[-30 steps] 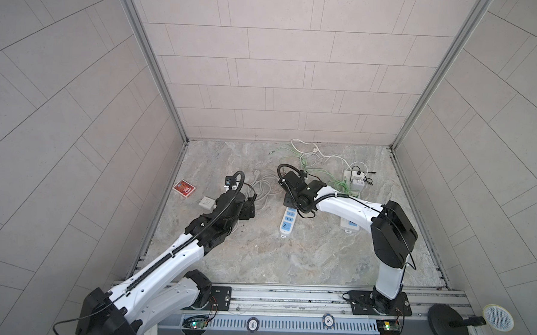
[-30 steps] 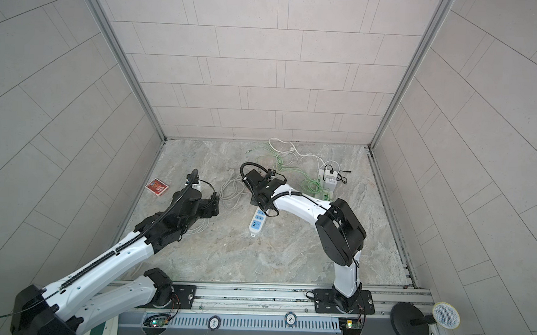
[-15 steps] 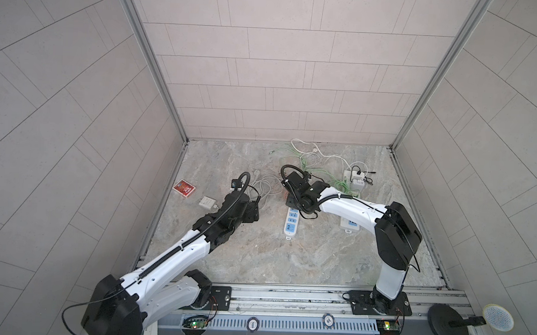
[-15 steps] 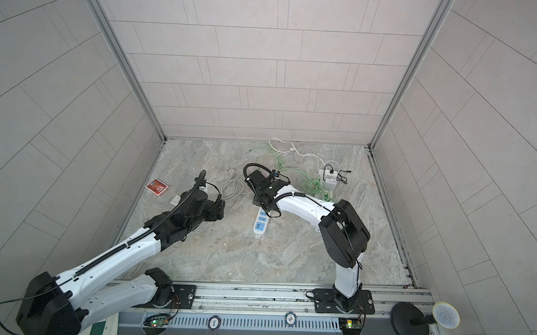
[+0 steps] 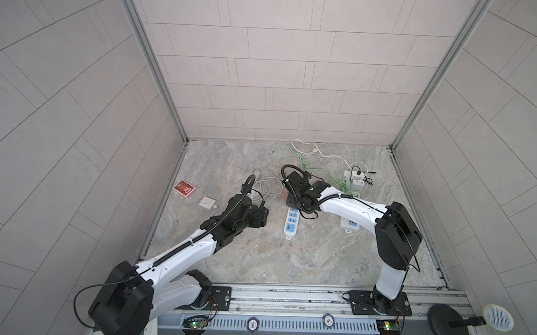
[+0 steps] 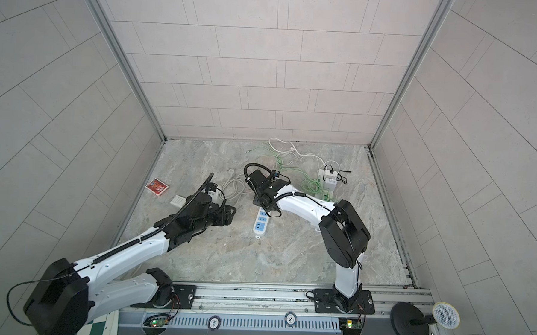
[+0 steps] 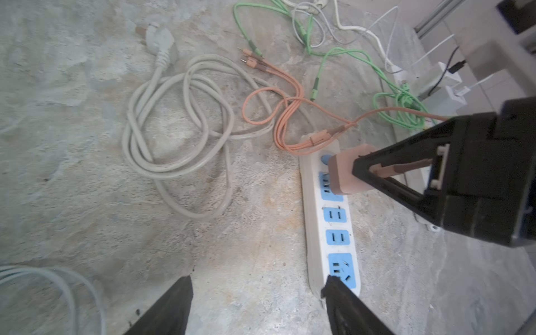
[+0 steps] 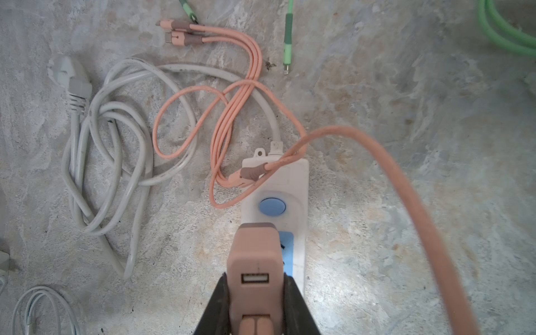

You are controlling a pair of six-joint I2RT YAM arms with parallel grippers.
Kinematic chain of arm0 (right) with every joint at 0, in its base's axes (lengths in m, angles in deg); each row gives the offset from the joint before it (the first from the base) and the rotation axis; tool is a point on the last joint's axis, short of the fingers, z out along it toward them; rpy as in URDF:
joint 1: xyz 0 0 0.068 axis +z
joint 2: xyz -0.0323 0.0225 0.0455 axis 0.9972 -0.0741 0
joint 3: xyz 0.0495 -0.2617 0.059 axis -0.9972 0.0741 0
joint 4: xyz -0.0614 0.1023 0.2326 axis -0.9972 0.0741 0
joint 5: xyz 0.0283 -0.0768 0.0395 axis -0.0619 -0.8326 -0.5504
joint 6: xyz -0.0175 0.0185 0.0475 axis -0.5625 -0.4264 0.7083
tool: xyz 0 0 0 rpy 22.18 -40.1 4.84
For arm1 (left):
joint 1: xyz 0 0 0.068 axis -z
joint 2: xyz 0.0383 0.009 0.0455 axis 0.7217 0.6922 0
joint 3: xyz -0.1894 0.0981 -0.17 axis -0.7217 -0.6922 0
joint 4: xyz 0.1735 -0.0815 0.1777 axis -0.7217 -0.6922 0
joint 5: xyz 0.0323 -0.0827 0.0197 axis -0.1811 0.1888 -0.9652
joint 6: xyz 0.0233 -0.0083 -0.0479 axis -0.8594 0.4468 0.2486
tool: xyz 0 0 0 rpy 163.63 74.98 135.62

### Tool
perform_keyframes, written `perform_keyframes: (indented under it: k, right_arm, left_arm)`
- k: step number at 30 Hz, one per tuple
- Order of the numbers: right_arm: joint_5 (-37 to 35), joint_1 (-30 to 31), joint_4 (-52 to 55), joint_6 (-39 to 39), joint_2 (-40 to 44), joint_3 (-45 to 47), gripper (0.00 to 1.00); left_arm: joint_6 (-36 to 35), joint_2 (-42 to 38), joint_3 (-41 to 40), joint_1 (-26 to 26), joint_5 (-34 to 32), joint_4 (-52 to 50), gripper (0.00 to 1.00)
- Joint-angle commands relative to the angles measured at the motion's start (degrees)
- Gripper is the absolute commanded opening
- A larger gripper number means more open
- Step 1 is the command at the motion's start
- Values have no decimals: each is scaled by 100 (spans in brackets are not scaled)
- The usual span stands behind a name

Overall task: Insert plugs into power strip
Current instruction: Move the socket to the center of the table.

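Note:
The white power strip point(image 5: 291, 220) point(image 6: 260, 220) with blue sockets lies mid-floor. My right gripper point(image 8: 255, 290) point(image 5: 293, 202) is shut on a dusty pink plug point(image 8: 255, 261) point(image 7: 345, 171). The plug hangs over the strip's point(image 8: 290, 185) end socket beside the blue switch, with its prongs at the socket face. Its pink cable point(image 8: 377, 162) loops over that end of the strip. My left gripper point(image 7: 258, 287) point(image 5: 260, 216) stands open and empty just left of the strip point(image 7: 330, 220), one fingertip overlapping its near end. A white plug point(image 5: 207, 202) lies on the floor to the left.
A red card pack point(image 5: 183, 188) lies near the left wall. The strip's thick white cord point(image 7: 174, 116) is coiled on the floor beyond my left gripper. Green cables point(image 7: 391, 101) and white adapters point(image 5: 355, 178) crowd the back right. A second strip point(image 5: 350, 224) lies under the right arm.
My left arm has swung right toward the power strip and its jaws have narrowed somewhat. My right gripper, still holding the pink plug, has shifted slightly right over the strip's end.

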Motion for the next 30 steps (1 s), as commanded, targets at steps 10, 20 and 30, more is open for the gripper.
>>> perform_keyframes:
  k: [10,20,30]
  right_arm:
    - [143,-167,583,-128,286,349,0]
    - [333,-358,517,-485,700,744,0]
    - [362,-343,551,-1009,809,410,0]
  left_arm:
    - [327,636,-218,199,1304,1209,73]
    - [468,986,-83,643,1243,1395,72]
    - [166,486,49,648,860,645,72]
